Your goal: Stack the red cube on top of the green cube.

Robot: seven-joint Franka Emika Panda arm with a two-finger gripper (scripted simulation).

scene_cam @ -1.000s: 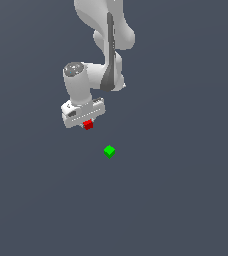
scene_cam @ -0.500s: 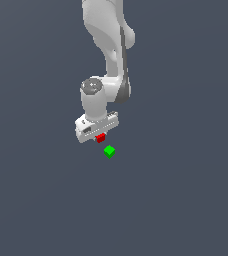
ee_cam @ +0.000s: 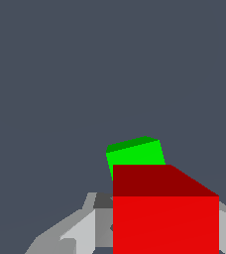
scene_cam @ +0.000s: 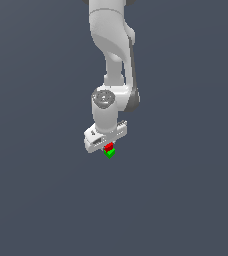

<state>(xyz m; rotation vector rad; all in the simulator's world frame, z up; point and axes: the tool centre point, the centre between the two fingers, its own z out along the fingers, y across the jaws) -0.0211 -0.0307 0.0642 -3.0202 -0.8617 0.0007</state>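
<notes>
Exterior view: a white Panda arm reaches down from the top of the frame over a plain dark grey-blue floor. Its gripper points downward w/ the red cube clamped between the jaws, the cube showing just under the white hand. The green cube sits on the floor directly beneath, its top edge meeting the red cube's underside in this view; whether the two are touching or a sliver apart can't be told at this res. Green cube peeks out slightly toward the exterior view's right of the red one.

Wrist view: the red cube fills the near field, one bright face and one darker face visible (shading only, same colour). It is gripped on both sides by light grey fingers, the other finger showing only as a thin strip at the frame edge. The green cube lies beyond the red cube, partly covered by it and rotated a little relative to it, so the edges of the two cubes aren't parallel. Approx. alignment, not exact. Floor is bare grey-blue around both.
</notes>
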